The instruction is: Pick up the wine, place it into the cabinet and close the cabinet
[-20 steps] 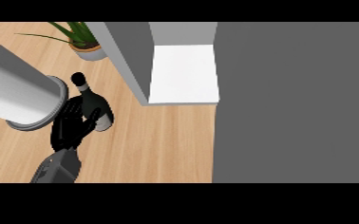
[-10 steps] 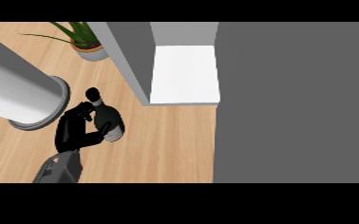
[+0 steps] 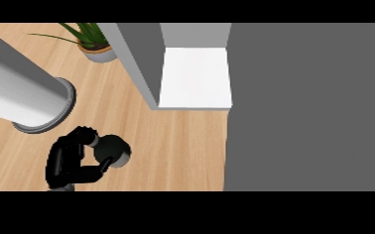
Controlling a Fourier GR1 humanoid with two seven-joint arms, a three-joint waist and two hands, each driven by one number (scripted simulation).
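Since half a second ago, the black hand point(image 3: 70, 161) and the dark round wine bottle point(image 3: 113, 151) it holds have dropped lower and further left in the head view, away from the cabinet. Largest in view, the plain grey cabinet door point(image 3: 300, 106) fills the right side, and beside it the open grey cabinet point(image 3: 139, 62) shows its white inner shelf point(image 3: 195, 77). The light wooden surface point(image 3: 179, 148) spreads beneath them. At the left edge lies a pale grey cylinder point(image 3: 29, 96). Only one hand shows; which arm it belongs to cannot be told. Its fingers are curled around the bottle, which sits near the lower left, well apart from the shelf. A small green plant in a grey pot point(image 3: 93, 42) stands at the top left.
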